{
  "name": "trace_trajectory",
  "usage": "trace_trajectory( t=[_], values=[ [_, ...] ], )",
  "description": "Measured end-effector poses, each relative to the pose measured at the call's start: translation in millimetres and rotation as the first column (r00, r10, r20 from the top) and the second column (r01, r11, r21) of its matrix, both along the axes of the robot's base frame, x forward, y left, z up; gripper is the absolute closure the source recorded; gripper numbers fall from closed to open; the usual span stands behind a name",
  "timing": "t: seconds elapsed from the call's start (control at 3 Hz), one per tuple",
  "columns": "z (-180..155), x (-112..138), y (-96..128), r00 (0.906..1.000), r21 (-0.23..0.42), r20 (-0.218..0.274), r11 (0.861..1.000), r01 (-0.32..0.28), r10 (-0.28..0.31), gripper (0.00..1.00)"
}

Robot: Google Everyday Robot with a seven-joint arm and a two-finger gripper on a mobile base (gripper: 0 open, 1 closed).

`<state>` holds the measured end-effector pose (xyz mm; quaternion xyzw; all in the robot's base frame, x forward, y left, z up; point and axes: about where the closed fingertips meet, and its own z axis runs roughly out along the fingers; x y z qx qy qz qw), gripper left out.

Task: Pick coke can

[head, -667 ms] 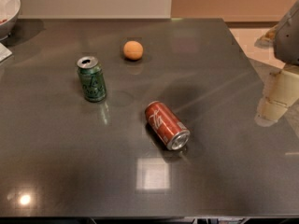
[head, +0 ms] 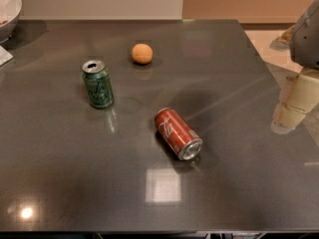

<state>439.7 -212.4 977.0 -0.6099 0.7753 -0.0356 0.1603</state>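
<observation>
You have the whole pick ahead of you. The coke can lies on its side on the dark table, roughly in the middle and a little toward the near edge. Its silver end points near and right, and its red body runs back toward the far left. Nothing touches it.

The gripper hangs at the right edge of the scene, over the table's right side and well apart from the can. It holds nothing of the task. From this view you cannot tell whether the pincer is apart or together.

The green can stands upright to the far left of the red one, with clear space between them. An orange sits farther back, and a bowl shows at the far left corner. None of these blocks the way in from the right.

What is left, by my judgement, is the reach across to the can, closing on its rounded body, and the lift. Since it lies flat, expect it to roll if nudged.
</observation>
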Motion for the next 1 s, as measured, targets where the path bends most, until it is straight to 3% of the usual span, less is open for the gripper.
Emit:
trace_trajectory(
  t=[0.33, 0.67, 1.0],
  values=[
    [-3, 6, 17, 0.9980, 0.002, -0.002, 0.998, -0.063, 0.063, 0.00],
    [-9, 13, 38, 0.9892, 0.010, -0.008, 0.989, -0.146, 0.146, 0.00],
    [-19, 17, 57, 0.9724, 0.022, -0.017, 0.972, -0.232, 0.233, 0.00]
  ],
)
